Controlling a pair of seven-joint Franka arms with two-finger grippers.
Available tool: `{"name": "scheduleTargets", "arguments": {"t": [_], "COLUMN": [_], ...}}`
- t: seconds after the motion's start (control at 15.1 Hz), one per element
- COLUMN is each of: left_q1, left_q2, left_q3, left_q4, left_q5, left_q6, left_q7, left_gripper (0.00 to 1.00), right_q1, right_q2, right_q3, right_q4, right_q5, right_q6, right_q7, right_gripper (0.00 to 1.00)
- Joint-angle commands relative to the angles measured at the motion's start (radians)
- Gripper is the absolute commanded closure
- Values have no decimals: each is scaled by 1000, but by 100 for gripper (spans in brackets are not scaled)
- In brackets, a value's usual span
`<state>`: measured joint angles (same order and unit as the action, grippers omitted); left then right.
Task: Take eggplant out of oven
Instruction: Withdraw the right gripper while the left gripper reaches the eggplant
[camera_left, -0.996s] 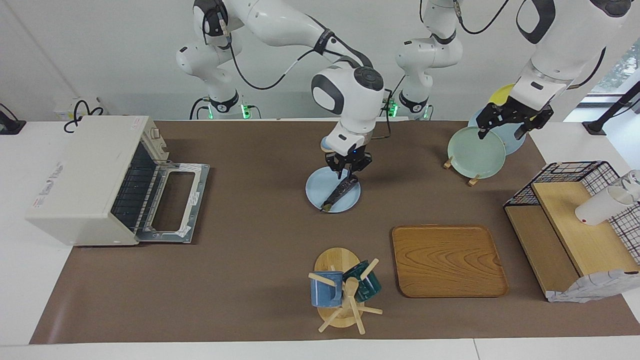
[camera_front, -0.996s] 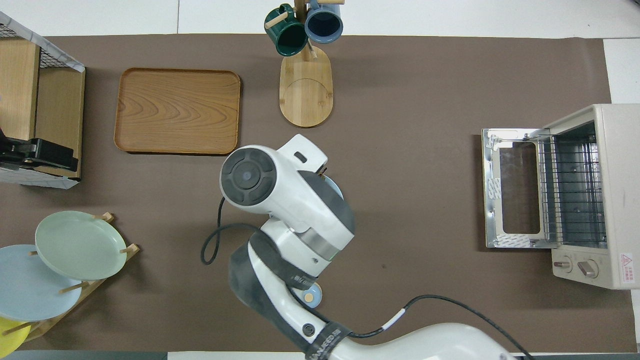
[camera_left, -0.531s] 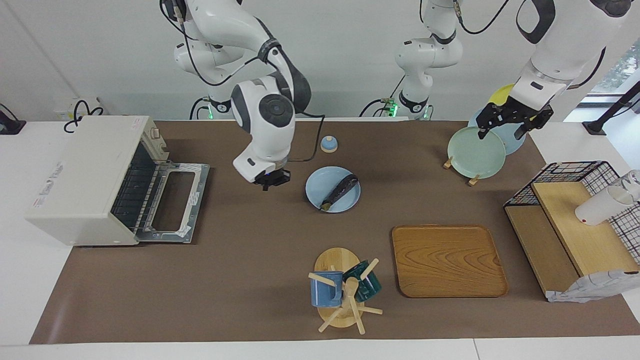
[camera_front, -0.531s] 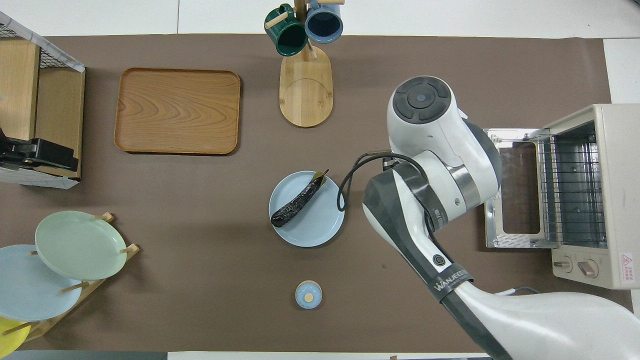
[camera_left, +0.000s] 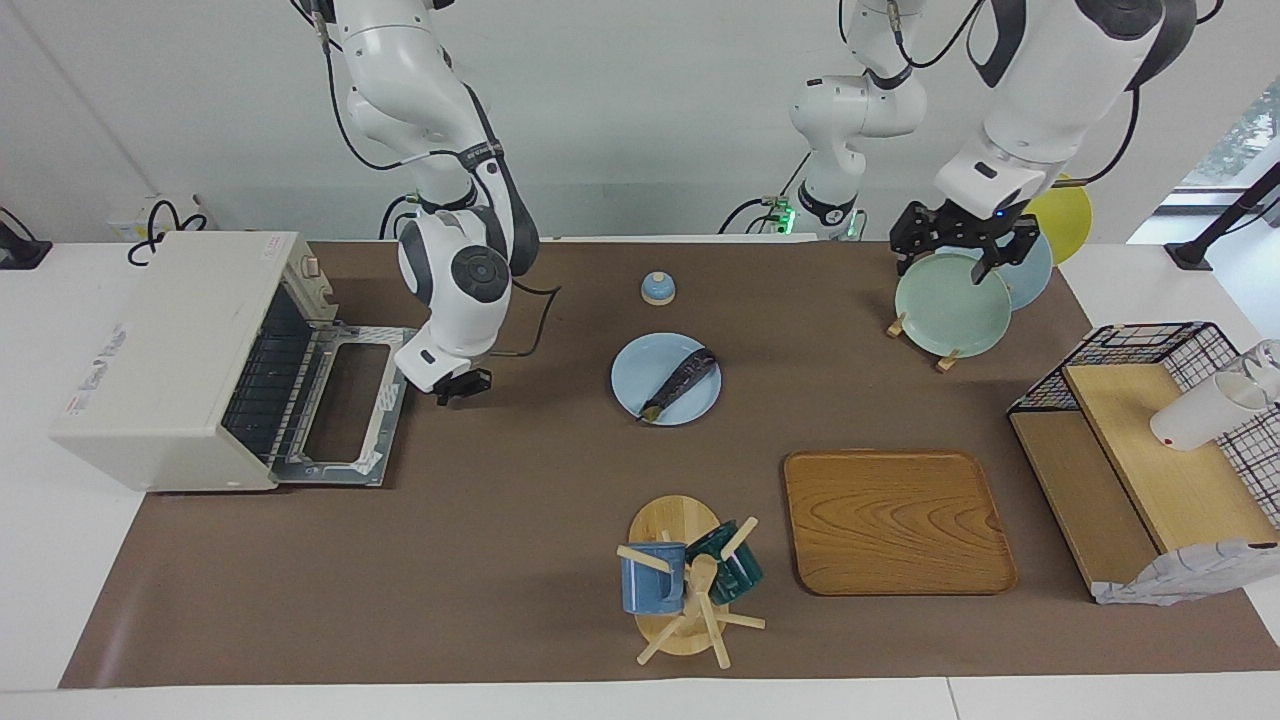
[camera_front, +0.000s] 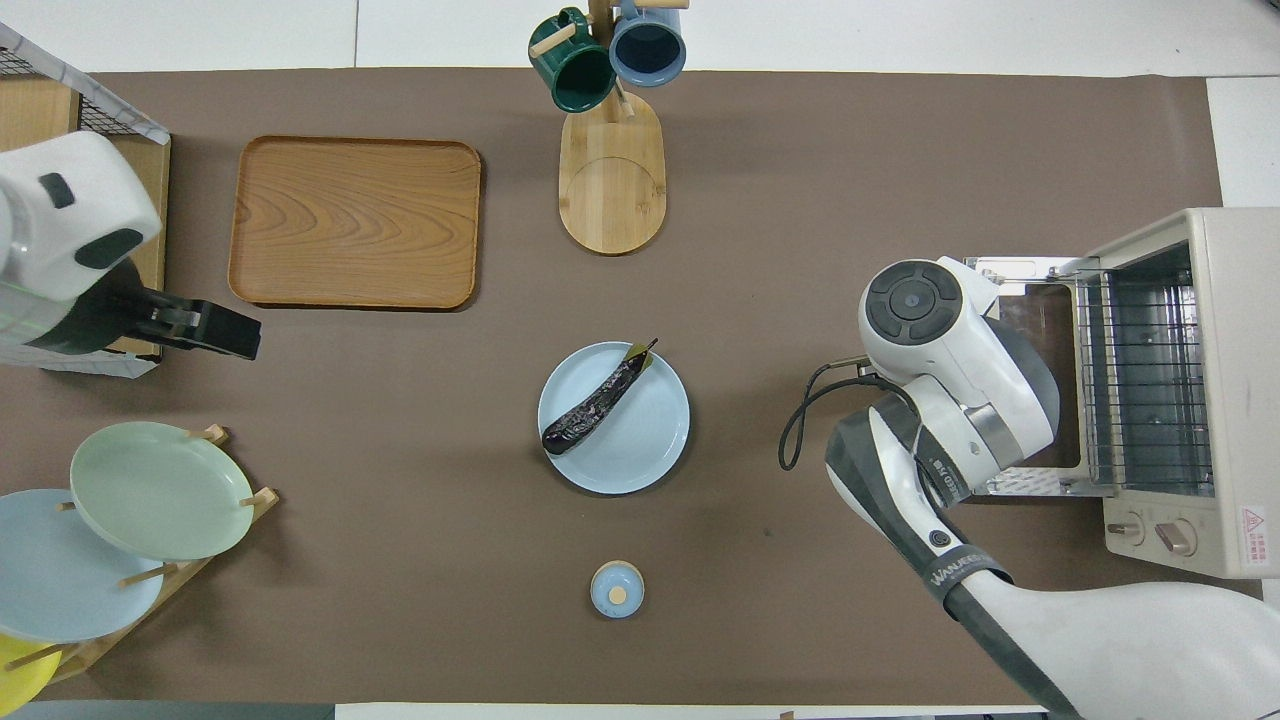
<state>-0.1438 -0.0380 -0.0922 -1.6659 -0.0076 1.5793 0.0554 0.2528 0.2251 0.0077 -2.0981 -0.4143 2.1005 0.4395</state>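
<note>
One eggplant (camera_left: 681, 383) on one plate (camera_left: 640, 385), apparently outside one oven (camera_left: 165, 360).

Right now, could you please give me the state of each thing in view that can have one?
oven: door folded down open, rack bare.
eggplant: lying on the light blue plate.
right gripper: over the mat beside the oven door.
left gripper: beside the plate rack.
blue mug: hung on the mug tree.

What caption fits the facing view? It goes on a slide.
Eggplant lies on a blue plate, out of the open oven; right gripper beside the oven door, left gripper beside racked plates.
</note>
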Motion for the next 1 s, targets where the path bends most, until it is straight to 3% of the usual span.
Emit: {"name": "scheduleTargets", "arguments": {"t": [0.0,0.27,0.66,0.93], "left_q1": [-94,-199,-390,-425], "left_q2": [-54,-22,145,211], "left_q3": [11,11,11,11], "left_q4": [-142,-228,-282,-334], "left_q5": [-44,-104,-107,-107], "left_q6": [131,253,444,565], "left_q7": [-8,-5,-12,0], "left_gripper": [0,0,0,0], "right_q1": [-20,-52,-121,-128], "right_q2": [-32,-32,-24,-50], "right_q3": [15,17,17,15], "right_q4": [-60,-72,-83,-47], "right_q5": [-50,-135,-136,-156], "right_q6": [38,41,88,49], "right_q7": [-18,-94,-157,-278], "right_gripper": [100,100,100,100]}}
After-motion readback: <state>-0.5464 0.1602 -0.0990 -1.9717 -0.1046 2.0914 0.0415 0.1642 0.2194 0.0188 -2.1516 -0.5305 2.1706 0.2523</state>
